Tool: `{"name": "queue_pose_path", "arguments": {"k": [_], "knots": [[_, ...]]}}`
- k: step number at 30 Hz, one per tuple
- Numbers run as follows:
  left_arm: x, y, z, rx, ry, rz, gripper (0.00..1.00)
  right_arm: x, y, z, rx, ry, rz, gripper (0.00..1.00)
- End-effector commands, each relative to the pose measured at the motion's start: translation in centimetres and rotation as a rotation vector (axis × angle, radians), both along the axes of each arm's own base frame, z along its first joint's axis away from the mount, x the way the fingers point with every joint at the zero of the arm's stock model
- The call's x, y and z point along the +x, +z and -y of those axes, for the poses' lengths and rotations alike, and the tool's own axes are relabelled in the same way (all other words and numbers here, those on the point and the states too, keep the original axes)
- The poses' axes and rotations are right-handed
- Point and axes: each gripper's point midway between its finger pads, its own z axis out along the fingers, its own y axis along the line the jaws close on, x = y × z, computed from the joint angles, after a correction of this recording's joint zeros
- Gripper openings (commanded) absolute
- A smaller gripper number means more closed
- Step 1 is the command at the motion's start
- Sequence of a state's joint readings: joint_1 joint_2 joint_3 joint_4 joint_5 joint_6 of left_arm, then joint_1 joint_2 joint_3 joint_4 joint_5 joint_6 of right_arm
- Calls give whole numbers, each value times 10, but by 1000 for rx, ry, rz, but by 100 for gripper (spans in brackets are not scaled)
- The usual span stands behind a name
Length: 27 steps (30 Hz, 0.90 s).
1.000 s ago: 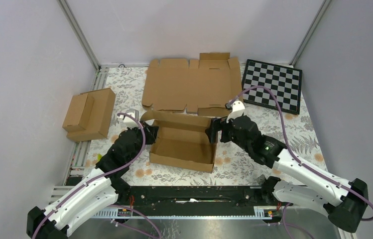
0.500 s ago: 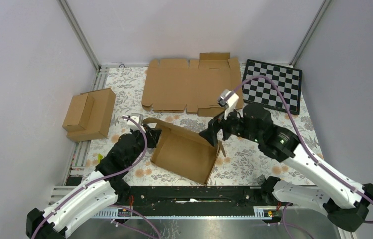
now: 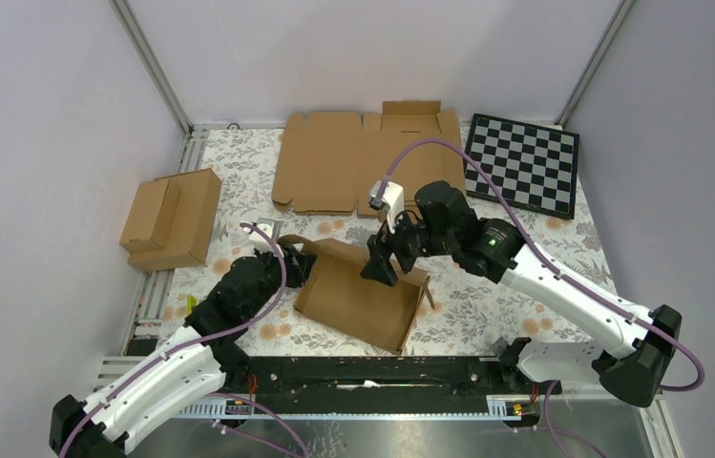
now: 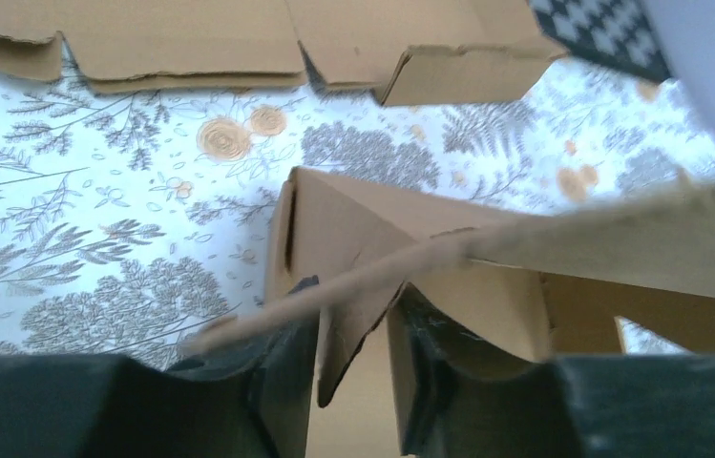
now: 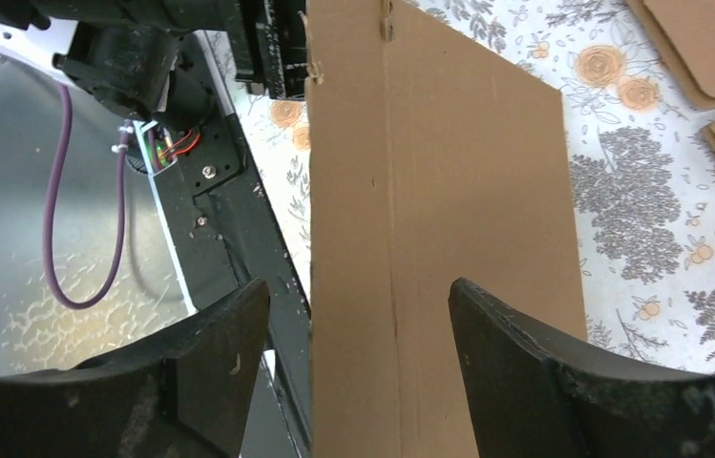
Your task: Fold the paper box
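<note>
Top external view: the paper box [image 3: 358,301] was seen lying askew on the flower-patterned table cover [image 3: 535,286], with its lid panel tilted down over the tray. The left gripper [image 3: 298,265] was placed at the box's far-left corner, and the right gripper [image 3: 379,265] was set over the lid near its far edge.

In the left wrist view, the fingers [image 4: 272,382] were held narrowly apart, with a corner flap of the box [image 4: 353,224] found between them. Whether that flap was clamped could not be told. Well beyond the fingertips, a flat cardboard blank [image 4: 172,43] was seen on the cover.

In the right wrist view, the fingers [image 5: 210,353] were spread wide and nothing was gripped. The brown lid of the box [image 5: 449,191] was seen between and beyond them, and contact with it could not be judged.

A checkerboard [image 3: 523,164] was seen well beyond the right fingers. Two joined boxes [image 3: 170,218] were seen well out to the left of the left fingers.
</note>
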<state>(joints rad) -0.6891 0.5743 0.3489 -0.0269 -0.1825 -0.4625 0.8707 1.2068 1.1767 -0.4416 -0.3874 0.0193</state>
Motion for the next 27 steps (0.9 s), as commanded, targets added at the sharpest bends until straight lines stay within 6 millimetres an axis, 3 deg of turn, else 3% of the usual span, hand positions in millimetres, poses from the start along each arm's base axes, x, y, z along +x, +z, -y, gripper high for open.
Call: {"name": "queue_pose_path", "arguments": {"k": [1, 6, 7, 12, 17, 21, 27], "knots": [[-7, 13, 4, -1, -38, -11, 44, -24, -9, 4, -4, 73, -42, 75], [-18, 34, -9, 14, 3, -103, 91, -38, -42, 11, -8, 45, -117, 76], [-21, 40, -14, 15, 25, -122, 94, -40, -50, 13, -14, 37, -131, 76], [-37, 77, -33, -2, 70, -146, 99, -46, -80, 14, -22, 18, -190, 80], [-40, 91, -64, 70, 202, -178, 99, -57, -103, 8, -36, 34, -257, 85], [-35, 87, -47, 74, 134, -184, 99, -60, -128, 13, -99, 9, -302, 96], [-21, 53, -13, 16, 86, -267, 99, -71, -156, 20, -137, -32, -405, 100]]}}
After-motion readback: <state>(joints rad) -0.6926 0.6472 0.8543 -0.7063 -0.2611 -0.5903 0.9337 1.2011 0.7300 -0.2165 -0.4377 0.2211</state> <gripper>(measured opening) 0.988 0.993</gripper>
